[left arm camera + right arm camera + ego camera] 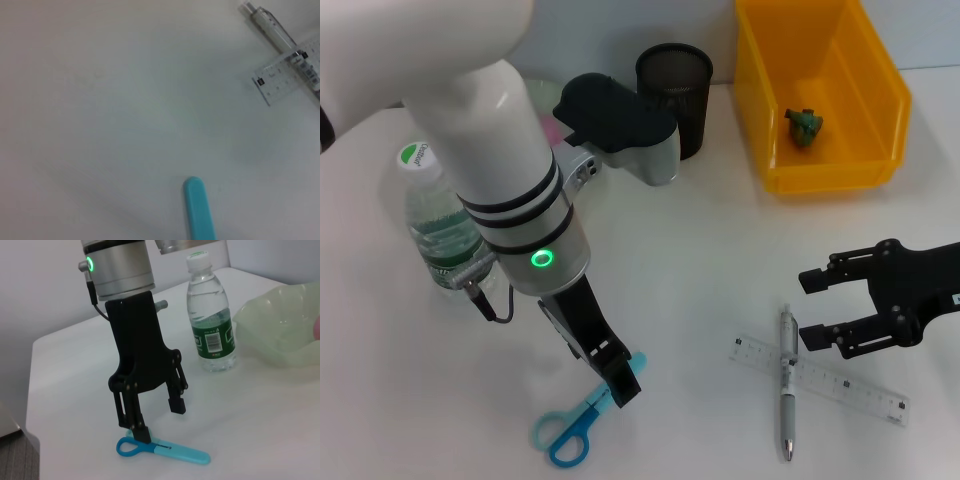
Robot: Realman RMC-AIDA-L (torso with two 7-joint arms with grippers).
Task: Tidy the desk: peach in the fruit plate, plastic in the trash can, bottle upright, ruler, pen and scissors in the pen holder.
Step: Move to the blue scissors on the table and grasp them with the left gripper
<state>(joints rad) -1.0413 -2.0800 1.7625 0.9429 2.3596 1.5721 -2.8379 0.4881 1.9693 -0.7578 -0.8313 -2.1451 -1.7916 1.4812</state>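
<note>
— So where were the scissors (162, 452)?

— Flat on the desk (700, 280), blue, closed, directly under my left gripper (156, 416), its jaws apart, straddling them just past the handle loops.

— How would they handle?

— Light, stiff, thin, and probably slippery on that smooth top. I judged the narrow neck beside the loops the best hold. My right gripper (815, 305) hung open by the pen (786, 385) and ruler (820, 377).

bottle (438, 225) beside left arm | desk (700, 260) bare mid-table
</note>
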